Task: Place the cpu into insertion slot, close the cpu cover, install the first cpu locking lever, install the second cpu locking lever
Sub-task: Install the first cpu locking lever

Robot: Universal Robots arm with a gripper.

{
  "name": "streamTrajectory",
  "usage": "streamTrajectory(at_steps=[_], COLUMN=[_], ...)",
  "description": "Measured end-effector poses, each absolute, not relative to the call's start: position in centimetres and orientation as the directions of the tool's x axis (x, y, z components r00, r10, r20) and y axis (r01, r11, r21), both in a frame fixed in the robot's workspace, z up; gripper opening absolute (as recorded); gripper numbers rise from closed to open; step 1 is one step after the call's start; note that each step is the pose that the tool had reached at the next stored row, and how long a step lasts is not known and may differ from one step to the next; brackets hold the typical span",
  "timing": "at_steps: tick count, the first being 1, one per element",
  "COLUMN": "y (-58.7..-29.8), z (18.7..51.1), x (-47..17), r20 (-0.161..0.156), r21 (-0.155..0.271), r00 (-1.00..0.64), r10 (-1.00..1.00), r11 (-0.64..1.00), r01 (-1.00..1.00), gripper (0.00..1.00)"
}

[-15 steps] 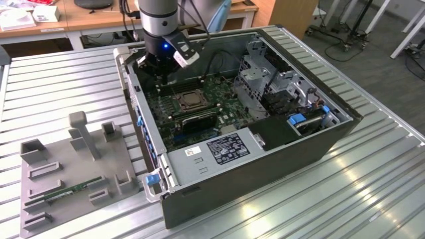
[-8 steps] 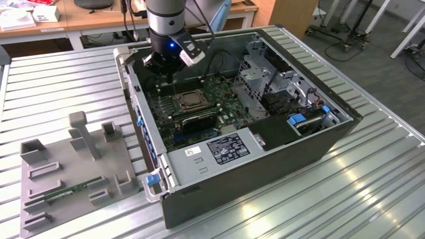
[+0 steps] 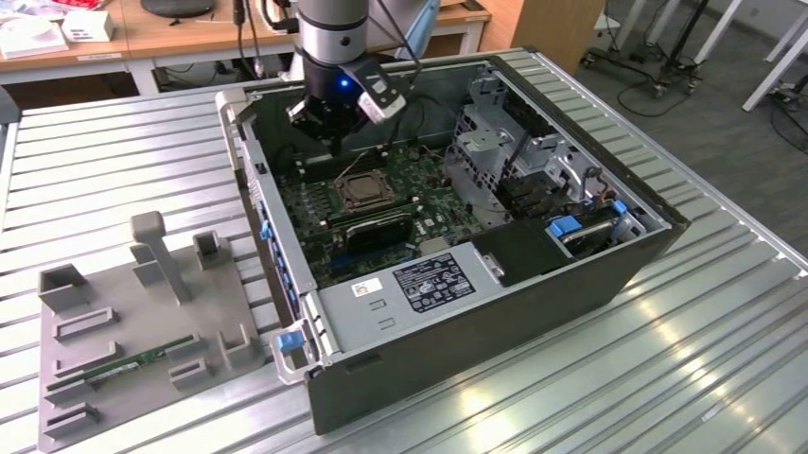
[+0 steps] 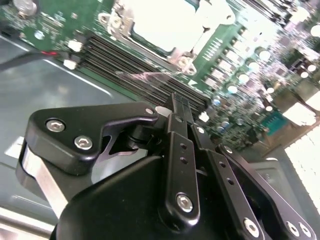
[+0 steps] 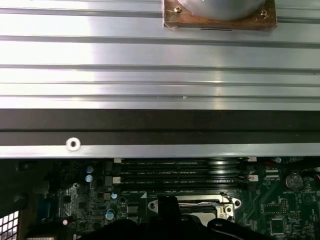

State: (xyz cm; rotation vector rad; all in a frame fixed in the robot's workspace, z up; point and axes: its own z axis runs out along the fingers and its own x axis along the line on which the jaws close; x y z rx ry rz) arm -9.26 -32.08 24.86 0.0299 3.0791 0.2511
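Gripper (image 3: 331,140) pressed together, positioned inside computer case (image 3: 505,359) at 11 o'clock of cpu (image 3: 360,192) in exterior view; cpu cover (image 4: 120,22) laid flat around cpu.

Bright light glares off the metal table (image 3: 707,378).

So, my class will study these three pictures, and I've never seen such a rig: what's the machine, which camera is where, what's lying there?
The grey column is a robot arm; its black gripper hangs inside an open computer case lying on a slatted metal table. The exterior view comes from a camera off the arm. Both wrist views come from cameras riding on the arm; the second looks past the gripper at the green motherboard and its square processor socket. On the exterior view's left sits a grey holder tray with a memory stick. The gripper holds nothing.
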Motion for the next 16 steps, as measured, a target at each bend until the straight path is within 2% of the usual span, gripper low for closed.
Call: streamTrajectory(at_steps=[16], y=[-32.1], z=[24.3], x=[-7.5], r20=[-0.049], r21=[0.162], r00=[-0.999], r10=[0.023], r11=[0.987], r01=[0.015], gripper=[0.11])
